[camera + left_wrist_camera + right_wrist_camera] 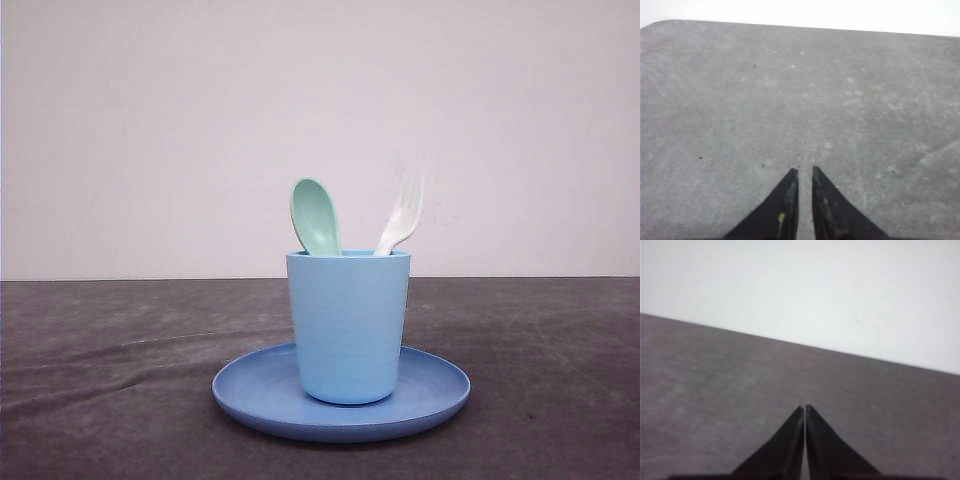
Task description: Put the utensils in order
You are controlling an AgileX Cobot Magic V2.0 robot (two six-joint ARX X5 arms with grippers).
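Upright inside cup, spoon and fork, left hand and right hand closed, empty, elsewhere

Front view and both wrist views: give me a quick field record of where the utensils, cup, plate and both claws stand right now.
spoon: mint-green spoon, standing in the cup, bowl up, on the left side
fork: white fork, standing in the cup, tines up, leaning right
cup: light blue cup, upright at the plate's centre
plate: round blue plate, flat on the dark table
left claw: left claw, shut, empty, over bare table
right claw: right claw, shut, empty
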